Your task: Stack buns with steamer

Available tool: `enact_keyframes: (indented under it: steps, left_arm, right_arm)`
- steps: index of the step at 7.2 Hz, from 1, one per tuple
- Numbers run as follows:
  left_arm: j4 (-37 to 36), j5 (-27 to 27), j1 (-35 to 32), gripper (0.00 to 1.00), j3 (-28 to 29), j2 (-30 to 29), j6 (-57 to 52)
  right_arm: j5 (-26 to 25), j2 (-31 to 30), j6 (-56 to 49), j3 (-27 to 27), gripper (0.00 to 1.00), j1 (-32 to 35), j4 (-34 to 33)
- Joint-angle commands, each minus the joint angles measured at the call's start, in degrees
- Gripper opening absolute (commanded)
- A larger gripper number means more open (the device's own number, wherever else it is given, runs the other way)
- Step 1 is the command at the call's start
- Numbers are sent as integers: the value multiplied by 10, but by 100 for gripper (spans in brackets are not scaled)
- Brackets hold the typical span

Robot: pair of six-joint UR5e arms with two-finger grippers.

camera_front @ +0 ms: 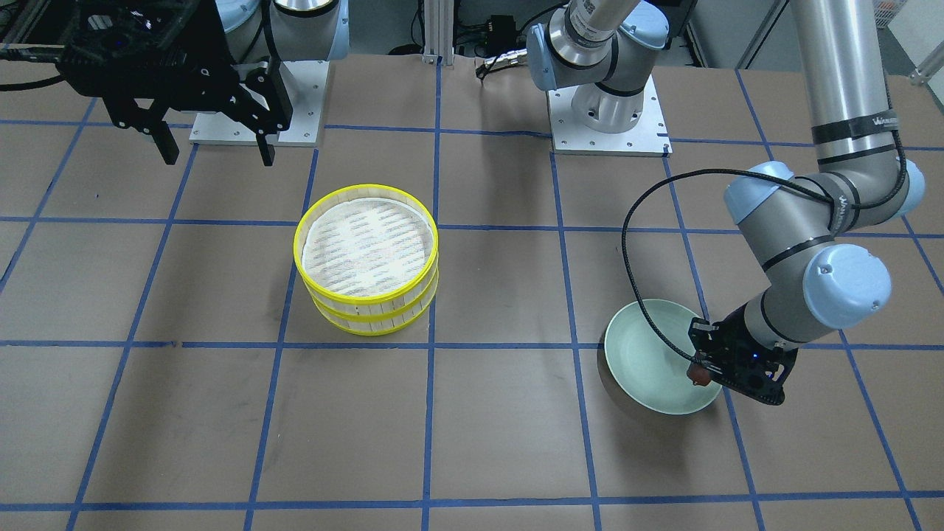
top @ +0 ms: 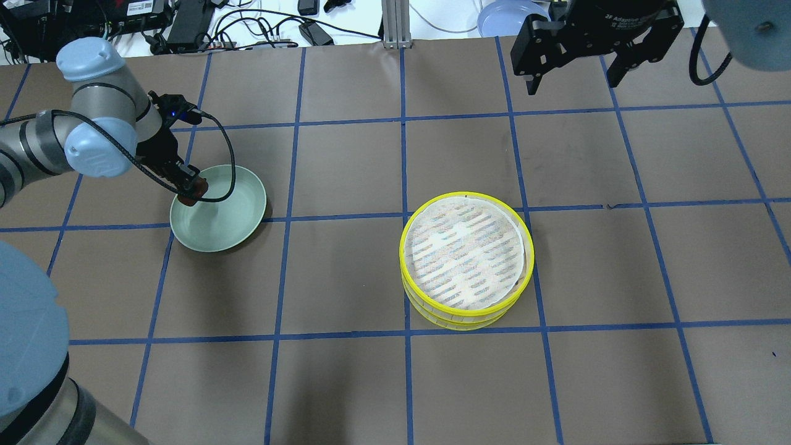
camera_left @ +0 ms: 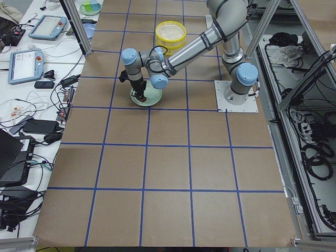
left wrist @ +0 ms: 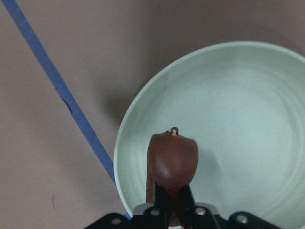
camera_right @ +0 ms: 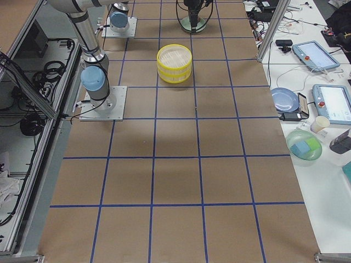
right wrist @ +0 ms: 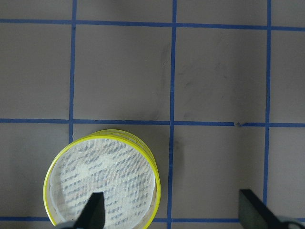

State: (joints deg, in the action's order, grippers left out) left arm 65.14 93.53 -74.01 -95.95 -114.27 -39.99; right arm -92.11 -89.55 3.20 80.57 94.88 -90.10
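Note:
The steamer (camera_front: 366, 258) is two yellow-rimmed trays stacked one on the other, mid-table; it also shows in the overhead view (top: 465, 259) and the right wrist view (right wrist: 102, 186). The top tray's white floor is bare. My left gripper (camera_front: 700, 375) is shut on the glossy reddish-brown bun (left wrist: 172, 160) and holds it just over the near rim of the pale green plate (left wrist: 248, 119). The bun (top: 193, 191) and plate (top: 225, 219) also show in the overhead view. My right gripper (top: 575, 71) is open and empty, high above the table beyond the steamer. The cream-white bun is not in view.
Blue tape lines grid the brown table. The two arm bases (camera_front: 608, 110) (camera_front: 258, 110) stand at the robot's edge. The left arm's black cable (top: 222, 161) loops over the plate. A blue plate (top: 507, 15) and electronics lie off the table's far edge.

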Motion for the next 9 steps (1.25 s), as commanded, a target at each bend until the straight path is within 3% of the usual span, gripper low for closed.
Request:
enact_keyframes:
  steps: [1, 4, 6, 8, 9]
  left_arm:
    - [120, -30, -23, 0, 43, 53, 131]
    - [149, -112, -144, 0, 45, 134, 389]
    - [148, -230, -232, 0, 37, 138, 513]
    - [133, -258, -312, 0, 29, 121, 572]
    - [117, -319, -321, 0, 9, 116, 583]
  right_arm:
    - [-2, -2, 3, -1, 100, 0, -14]
    - [-3, -3, 3, 2, 100, -1, -16]
    - [-4, -3, 3, 2, 100, -2, -16]
    - [-3, -2, 3, 2, 100, -2, -17]
    - [-3, -2, 4, 2, 100, -2, -17]
